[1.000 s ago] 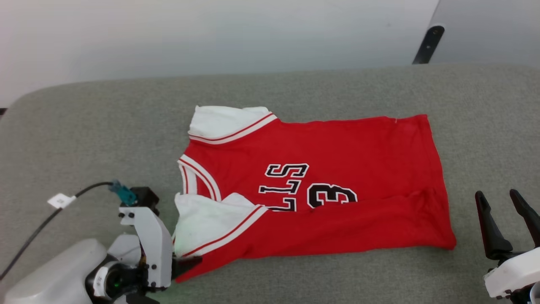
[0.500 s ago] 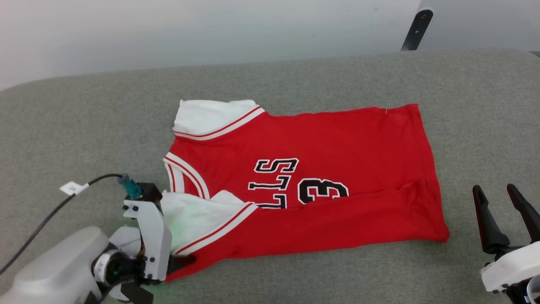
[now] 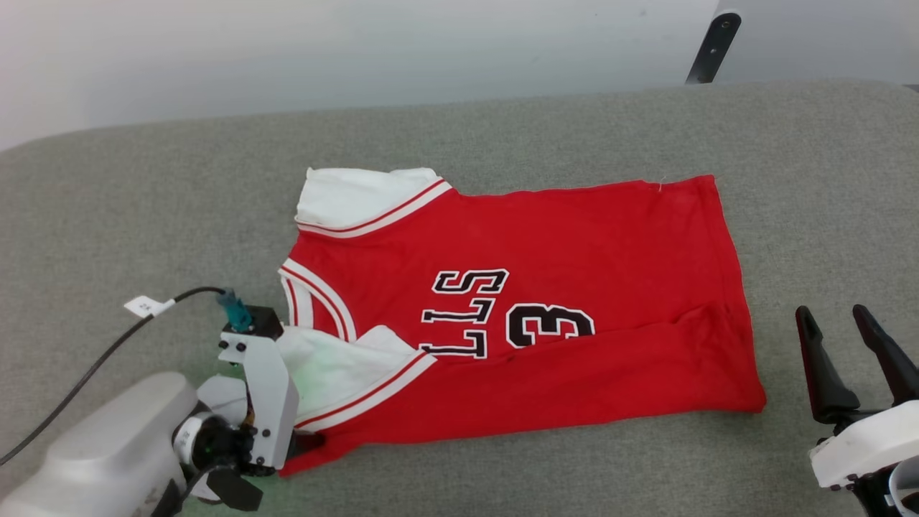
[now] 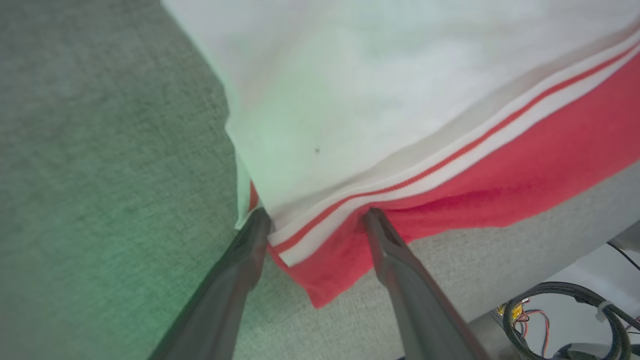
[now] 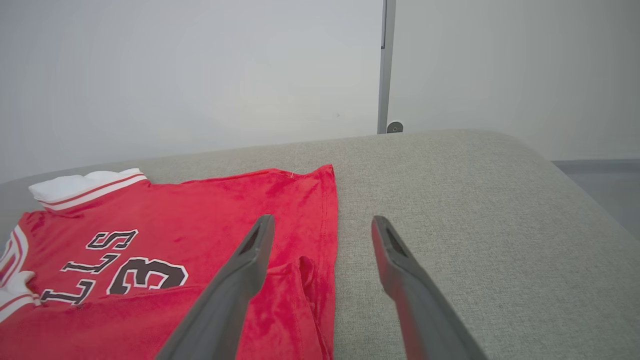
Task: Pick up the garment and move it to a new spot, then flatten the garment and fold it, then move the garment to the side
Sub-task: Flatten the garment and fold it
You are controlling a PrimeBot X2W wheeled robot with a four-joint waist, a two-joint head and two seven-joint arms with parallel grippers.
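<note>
Starting at 8 o'clock of the garment (image 3: pixel 574 244), your left tool (image 4: pixel 315 216) has its fingers apart, one on each side of the striped trim where the near white sleeve (image 3: pixel 337 370) meets the red corner; nothing is clamped yet. The garment itself lies mostly flat in the middle of the grey desk (image 3: pixel 143 215), collar toward 9 o'clock and hem toward 3 o'clock, with its near edge doubled over across the lower part of the lettering. If you shut the left tool here, it may pinch only the sleeve trim and miss the red layers beneath, since the cloth is stacked at that corner; a lift would then peel the sleeve open and drag the body into a bunch. Further right, a crease runs up from the near hem corner (image 3: pixel 747 402) and could set into the fold. At 4 o'clock, your right tool (image 3: pixel 833 311) stands apart and empty, just beside the hem and off the cloth; lifting with the left alone would probably let the hem end trail and twist.
</note>
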